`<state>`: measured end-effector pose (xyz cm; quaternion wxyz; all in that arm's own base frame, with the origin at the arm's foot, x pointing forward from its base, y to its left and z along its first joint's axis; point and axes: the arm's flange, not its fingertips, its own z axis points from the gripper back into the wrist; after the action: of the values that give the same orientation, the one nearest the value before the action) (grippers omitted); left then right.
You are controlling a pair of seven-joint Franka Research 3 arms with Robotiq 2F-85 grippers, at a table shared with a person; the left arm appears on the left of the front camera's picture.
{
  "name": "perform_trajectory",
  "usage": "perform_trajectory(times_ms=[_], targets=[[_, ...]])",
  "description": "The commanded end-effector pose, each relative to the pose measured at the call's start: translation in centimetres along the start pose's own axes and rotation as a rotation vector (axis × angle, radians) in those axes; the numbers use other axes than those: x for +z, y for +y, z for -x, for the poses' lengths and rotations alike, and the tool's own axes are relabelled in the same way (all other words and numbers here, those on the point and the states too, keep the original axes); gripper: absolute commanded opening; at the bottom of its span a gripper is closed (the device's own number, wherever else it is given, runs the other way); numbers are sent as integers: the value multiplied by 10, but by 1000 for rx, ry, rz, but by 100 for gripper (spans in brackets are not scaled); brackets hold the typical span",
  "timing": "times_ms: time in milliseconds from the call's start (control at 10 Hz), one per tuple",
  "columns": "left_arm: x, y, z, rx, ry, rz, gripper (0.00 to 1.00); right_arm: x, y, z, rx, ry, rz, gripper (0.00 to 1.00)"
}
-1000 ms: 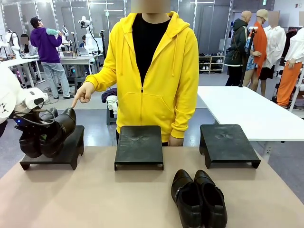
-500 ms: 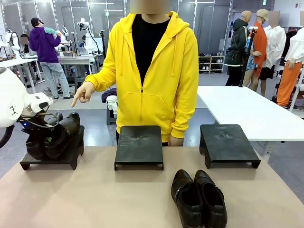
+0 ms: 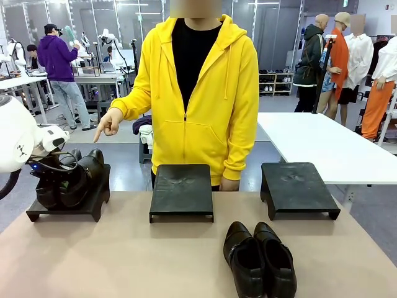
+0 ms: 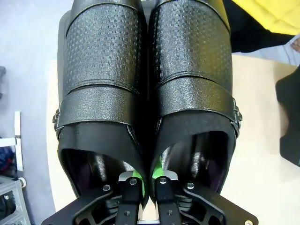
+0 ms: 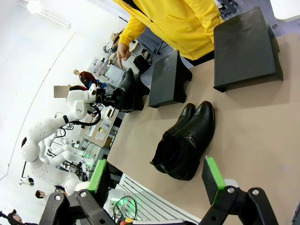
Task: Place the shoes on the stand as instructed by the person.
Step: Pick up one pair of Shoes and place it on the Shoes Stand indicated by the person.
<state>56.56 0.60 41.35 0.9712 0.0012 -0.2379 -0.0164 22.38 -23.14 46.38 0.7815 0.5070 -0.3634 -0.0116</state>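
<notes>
While the left gripper [image 4: 146, 183] pinches the inner walls of the first pair of shoes [image 3: 69, 180] together, that pair appears to rest on the left stand [image 3: 62, 215], toes toward the far side, long axis across the table [image 3: 124, 261]. The person's hand [image 3: 109, 123] points down at it. We judge one pair nearly placed, release pending. The second pair [image 3: 260, 261] lies untouched on the table, toes likewise toward the person; the right gripper [image 5: 156, 176] hangs spread wide.

You lose the tips of the left jaws inside the held shoes [image 4: 105, 70], whose toes run off the top edge. Whether their soles touch the left stand [image 3: 62, 214] is unclear. Right of that stand, the other pair [image 3: 260, 261] has its near ends cropped.
</notes>
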Motion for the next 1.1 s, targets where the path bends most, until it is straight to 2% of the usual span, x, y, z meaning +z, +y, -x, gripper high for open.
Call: perform_trajectory(times_ms=[0, 100, 200, 300, 500, 700, 800, 900, 1000], targets=[[-2, 5, -8, 2, -44, -14, 7, 0, 1, -2, 8, 0, -7, 100], [-2, 5, -7, 9, -38, -14, 35, 0, 1, -2, 8, 0, -7, 100], [-3, 5, -9, 17, -42, -10, 46, 0, 1, -2, 8, 0, -7, 100], [1, 6, -8, 22, -39, -8, 74, 0, 1, -2, 8, 0, -7, 100], [7, 6, -7, 30, -28, 2, 100, 0, 1, -2, 8, 0, -7, 100], [12, 6, -8, 32, -12, -2, 100, 0, 1, -2, 8, 0, -7, 100], [15, 8, -9, 34, -13, -4, 91, 0, 1, -2, 8, 0, -7, 100], [20, 8, -8, 31, -14, -3, 100, 0, 1, -2, 8, 0, -7, 100], [26, 7, -7, 34, -25, -4, 100, 0, 1, -2, 8, 0, -7, 100]])
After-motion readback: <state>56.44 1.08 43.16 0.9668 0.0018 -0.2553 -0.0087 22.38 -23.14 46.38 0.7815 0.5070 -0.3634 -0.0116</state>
